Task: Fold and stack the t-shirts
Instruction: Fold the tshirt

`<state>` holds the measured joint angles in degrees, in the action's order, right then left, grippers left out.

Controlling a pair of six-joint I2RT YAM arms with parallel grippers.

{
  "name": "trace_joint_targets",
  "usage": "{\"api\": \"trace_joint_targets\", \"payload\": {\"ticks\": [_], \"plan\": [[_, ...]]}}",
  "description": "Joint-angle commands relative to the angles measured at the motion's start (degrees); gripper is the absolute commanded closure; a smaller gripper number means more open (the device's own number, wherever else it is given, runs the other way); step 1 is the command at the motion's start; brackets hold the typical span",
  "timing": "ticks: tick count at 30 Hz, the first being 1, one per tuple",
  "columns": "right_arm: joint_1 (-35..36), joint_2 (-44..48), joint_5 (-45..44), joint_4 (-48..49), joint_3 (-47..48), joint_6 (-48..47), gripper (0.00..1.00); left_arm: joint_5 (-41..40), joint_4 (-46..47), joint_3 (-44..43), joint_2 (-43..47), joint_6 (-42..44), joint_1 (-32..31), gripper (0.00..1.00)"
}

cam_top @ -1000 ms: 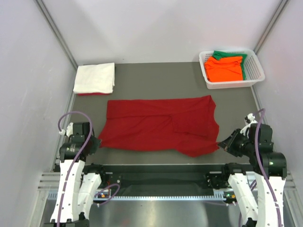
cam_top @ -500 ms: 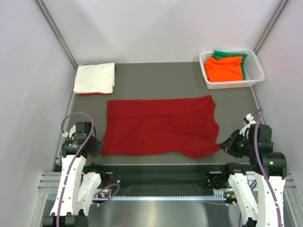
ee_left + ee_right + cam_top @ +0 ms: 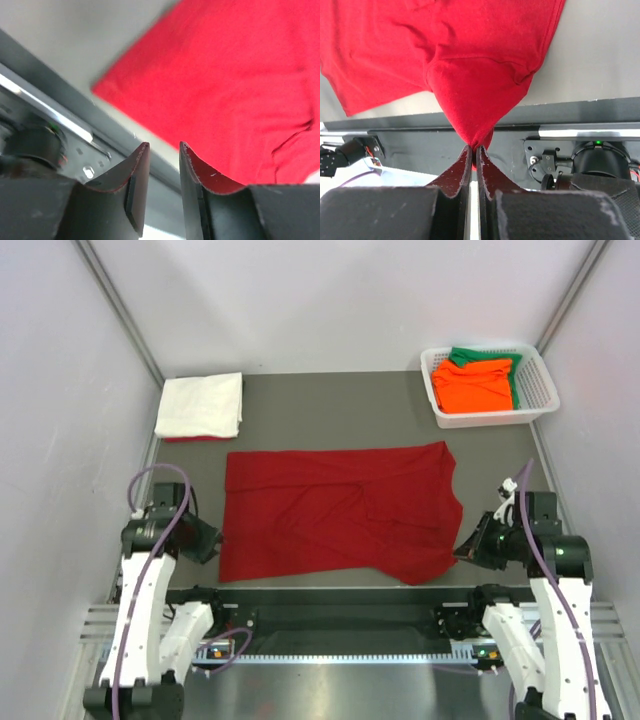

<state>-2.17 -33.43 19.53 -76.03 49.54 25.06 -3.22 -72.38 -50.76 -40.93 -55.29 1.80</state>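
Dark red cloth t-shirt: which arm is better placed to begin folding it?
Probably right. The right gripper is shut on the dark red cloth t-shirt at its near corner; the left gripper is open, gripping nothing.

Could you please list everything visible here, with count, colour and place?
dark red t-shirt: 1, dark red, spread on the table's middle
white t-shirt: 1, white, folded, far left corner
orange t-shirt: 1, orange, in the basket
green t-shirt: 1, green, in the basket
basket: 1, white, far right corner
table: 1, grey
left fingers: 2, black, apart, by the dark red t-shirt's near left corner
right fingers: 2, black, pinching its near right corner
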Motion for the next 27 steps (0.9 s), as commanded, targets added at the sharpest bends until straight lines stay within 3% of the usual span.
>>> {"api": "trace_joint_targets", "payload": {"ticks": [1, 6, 11, 20, 27], "plan": [[-0.29, -1.55, 1.04, -0.34, 2.93, -2.2, 1.0, 13.9, 2.05, 6.27, -6.43, -5.09, 0.04, 0.65], [-0.29, -4.18, 4.72, -0.18, 3.73, -1.86, 1.0, 4.65, 0.75, 7.43, -11.62, -11.67, 0.04, 0.55], [-0.29, -9.54, 5.08, 2.2, 6.35, -3.96, 1.0, -2.83, -3.19, 7.43, -15.57, -20.18, 0.04, 0.53], [0.94, -14.64, 5.7, 3.95, 10.49, -5.2, 1.0, -6.79, -0.22, 13.05, -15.93, -32.94, 0.04, 0.52], [1.21, -14.91, 5.87, 2.82, 11.28, -5.37, 1.0, -7.42, 2.32, 13.49, -20.41, -34.46, 0.04, 0.45]]}}
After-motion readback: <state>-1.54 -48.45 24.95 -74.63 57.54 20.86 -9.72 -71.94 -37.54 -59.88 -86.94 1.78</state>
